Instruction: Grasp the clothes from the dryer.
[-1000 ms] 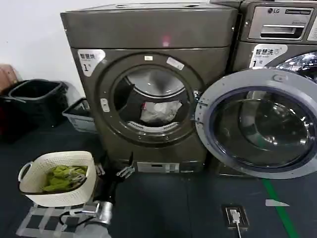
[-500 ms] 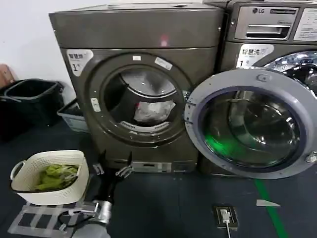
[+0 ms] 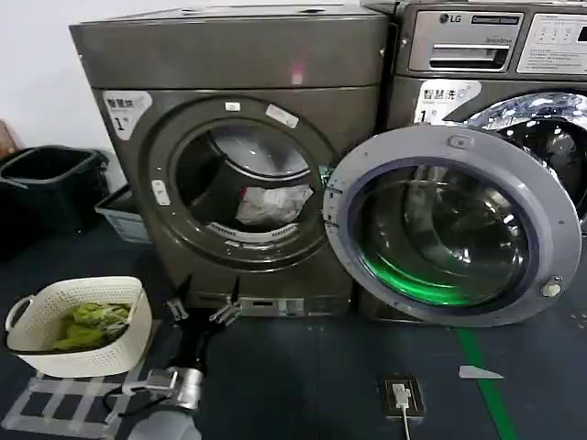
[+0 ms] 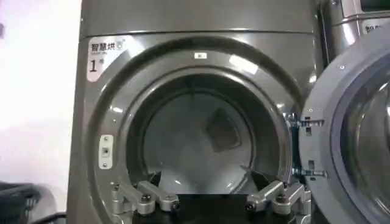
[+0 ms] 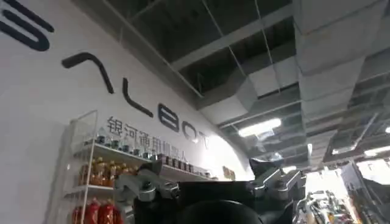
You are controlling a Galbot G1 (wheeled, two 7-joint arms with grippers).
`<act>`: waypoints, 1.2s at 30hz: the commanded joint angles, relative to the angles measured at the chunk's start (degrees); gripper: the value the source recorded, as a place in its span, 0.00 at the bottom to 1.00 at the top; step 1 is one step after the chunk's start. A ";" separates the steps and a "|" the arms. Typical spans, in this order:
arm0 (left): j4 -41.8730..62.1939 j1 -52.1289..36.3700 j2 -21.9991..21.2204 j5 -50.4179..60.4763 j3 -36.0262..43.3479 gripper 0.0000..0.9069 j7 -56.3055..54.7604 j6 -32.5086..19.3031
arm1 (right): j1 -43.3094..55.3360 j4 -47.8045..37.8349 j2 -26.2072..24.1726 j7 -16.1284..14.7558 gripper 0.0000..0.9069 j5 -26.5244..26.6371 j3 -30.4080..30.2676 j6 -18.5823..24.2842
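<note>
Left of the dryer (image 3: 238,165) stands a basket (image 3: 78,325) of green garments; the left claw (image 3: 200,312) hangs low before the dryer, fingers spread wide, empty. The clothes (image 3: 271,203) lie low inside its drum, beside the swung-open door (image 3: 454,225). Soft, light and limp, they're probably best pinched at the bunched crest. The right claw (image 5: 210,185), also agape and empty, points away toward a ceiling.

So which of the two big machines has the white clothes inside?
The bronze-grey dryer with its door swung open. The white clothes sit in its drum. The LG machine beside it has a silver panel.
</note>
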 commanded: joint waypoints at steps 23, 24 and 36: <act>1.06 -1.73 0.53 -0.45 0.65 1.00 0.26 0.31 | -0.02 0.33 0.34 0.02 1.00 1.50 0.00 1.84; 1.06 -1.75 0.53 -0.45 0.62 1.00 0.26 0.32 | -0.03 0.30 0.30 0.03 1.00 1.50 0.01 1.85; 1.14 -1.85 0.42 -0.36 0.66 1.00 0.32 0.36 | 0.20 0.02 0.20 0.00 1.00 1.45 0.06 1.88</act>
